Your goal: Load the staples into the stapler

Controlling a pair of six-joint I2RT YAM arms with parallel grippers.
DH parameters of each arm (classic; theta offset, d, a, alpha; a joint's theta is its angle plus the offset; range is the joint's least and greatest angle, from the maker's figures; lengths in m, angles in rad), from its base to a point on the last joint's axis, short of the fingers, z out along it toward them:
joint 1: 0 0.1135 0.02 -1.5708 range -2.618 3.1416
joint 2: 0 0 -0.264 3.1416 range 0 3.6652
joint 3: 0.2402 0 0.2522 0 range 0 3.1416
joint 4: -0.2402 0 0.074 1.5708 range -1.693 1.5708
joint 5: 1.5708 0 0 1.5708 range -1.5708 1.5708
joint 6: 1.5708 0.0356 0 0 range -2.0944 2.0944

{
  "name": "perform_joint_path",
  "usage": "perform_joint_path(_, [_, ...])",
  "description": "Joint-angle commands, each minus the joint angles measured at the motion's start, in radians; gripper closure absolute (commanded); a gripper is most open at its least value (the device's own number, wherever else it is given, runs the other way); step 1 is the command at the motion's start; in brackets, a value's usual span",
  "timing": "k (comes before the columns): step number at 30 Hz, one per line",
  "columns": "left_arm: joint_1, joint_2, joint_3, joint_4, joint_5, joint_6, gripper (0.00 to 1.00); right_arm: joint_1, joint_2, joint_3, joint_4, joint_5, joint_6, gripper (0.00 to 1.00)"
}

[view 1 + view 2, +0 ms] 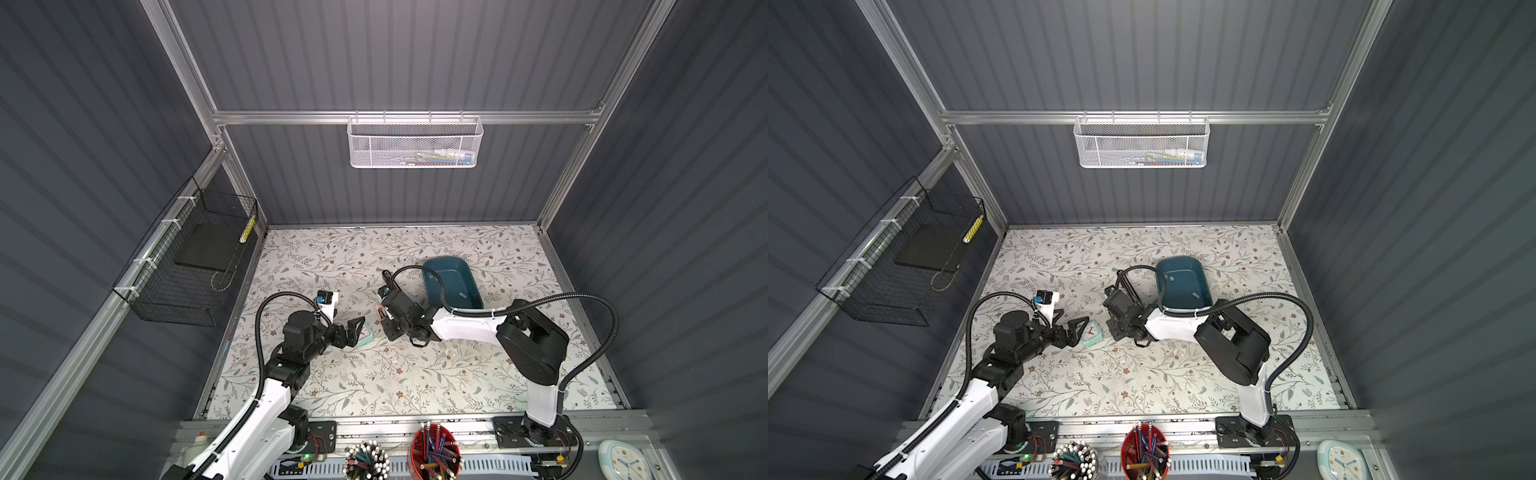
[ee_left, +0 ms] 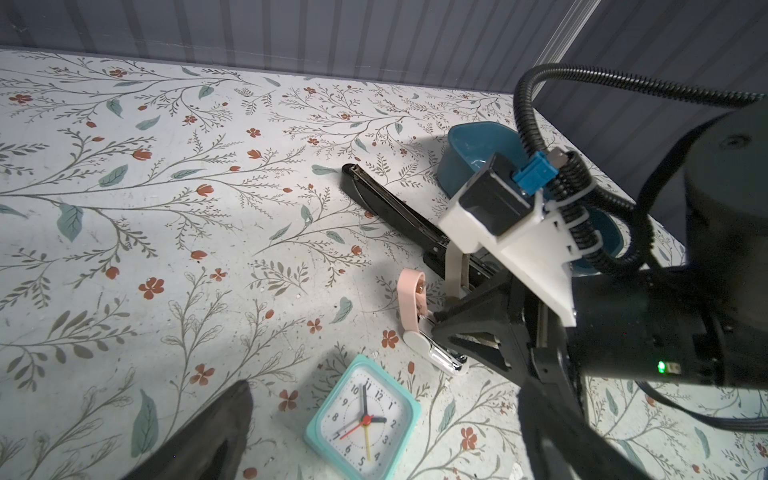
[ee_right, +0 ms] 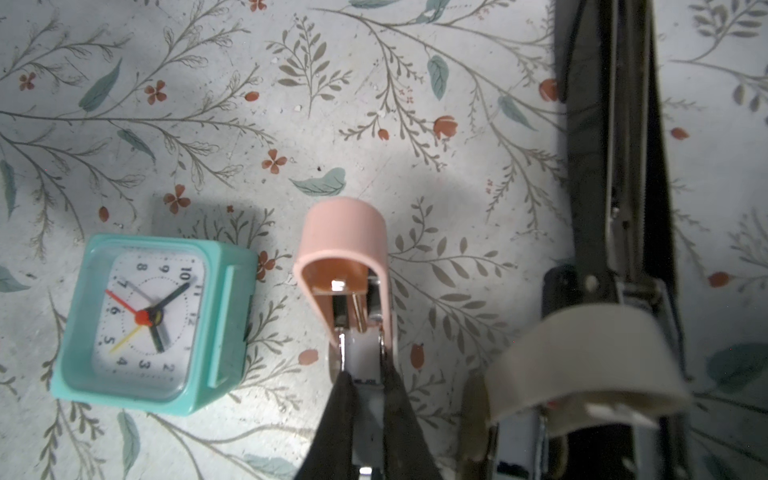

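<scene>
i have the right tool (image 3: 365,376) pinched together on a small strip of staples, its fingers holding it at the pink stapler's open metal channel. the pink lid is swung up, so i look into its hollow underside and see the metal channel below it. the stapler sits on the floral table (image 1: 415,374), near the middle.

the left tool (image 1: 358,332) stands with its fingers spread wide and grips nothing. it hangs over a mint green alarm clock (image 3: 145,324) that lies on the table just beside the pink stapler, not touching it.

the other staples (image 1: 1195,296) are in the teal tray (image 1: 1179,259), behind the right arm, well apart from the pink stapler. i can make out two small grey strips on the tray floor, and the arm and its cable cover part of the tray.

a long black stapler (image 2: 386,208) lies opened out flat on the table between the tray and the pink stapler. a beige stapler (image 3: 590,357) sits against it, lid raised too.
</scene>
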Motion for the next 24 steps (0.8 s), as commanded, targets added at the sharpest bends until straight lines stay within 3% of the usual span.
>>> perform_joint_path(1, [0.001,-0.015,-0.013,-0.001,-0.004,0.019,0.00,-0.003,0.020,0.001,0.000,-0.013,0.000,0.96])
perform_joint_path(24, [0.001,-0.023,-0.013,-0.004,-0.001,0.019,0.00,0.000,-0.030,-0.047,0.051,-0.021,0.007,0.97])
